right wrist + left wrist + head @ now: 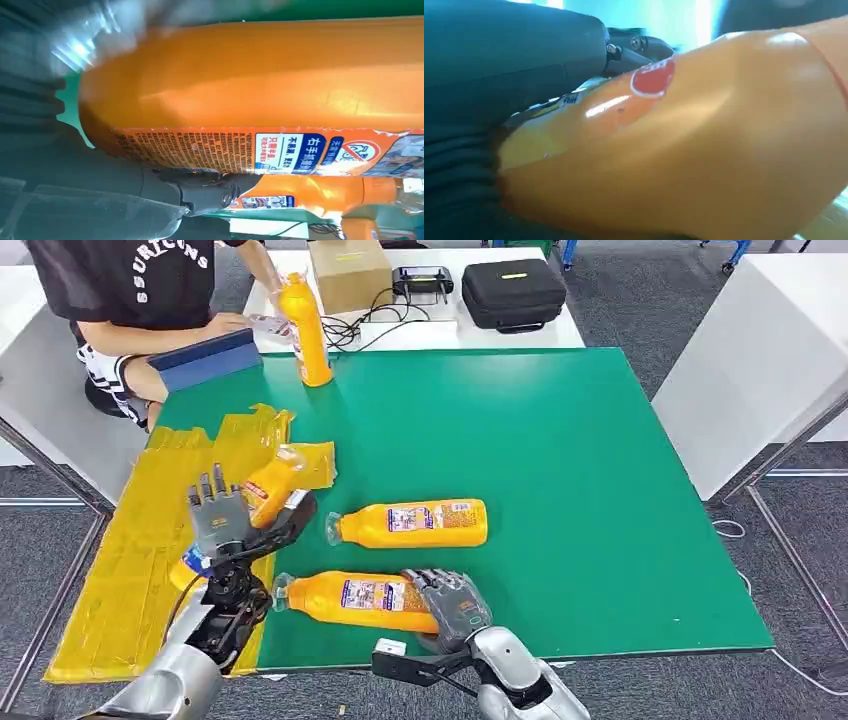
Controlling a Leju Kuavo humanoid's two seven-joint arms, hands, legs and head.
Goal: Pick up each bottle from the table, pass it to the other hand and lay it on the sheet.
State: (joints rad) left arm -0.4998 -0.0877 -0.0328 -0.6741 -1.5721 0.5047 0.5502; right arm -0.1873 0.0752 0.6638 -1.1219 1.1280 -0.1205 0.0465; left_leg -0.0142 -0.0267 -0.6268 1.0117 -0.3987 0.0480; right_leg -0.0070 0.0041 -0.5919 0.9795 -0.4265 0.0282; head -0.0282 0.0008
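Two orange bottles lie on the green mat (600,490). My right hand (455,605) wraps its fingers over the base of the near bottle (350,600), which rests on the mat. Close up, that bottle (275,75) sits against the right hand (100,190), the thumb along its label. The middle bottle (410,523) lies free. Over the yellow sheet (130,570), a third bottle (268,488) lies tilted against my left hand (218,518), whose fingers are straight and spread. From the left wrist, the bottle (699,150) presses on the palm (499,75).
An upright orange bottle (305,330) stands at the mat's far edge, under a seated person's hand (272,280). A blue box (205,358) lies by that person. Behind, a white table (560,335) carries a cardboard box (348,270), cables and a black case (512,292).
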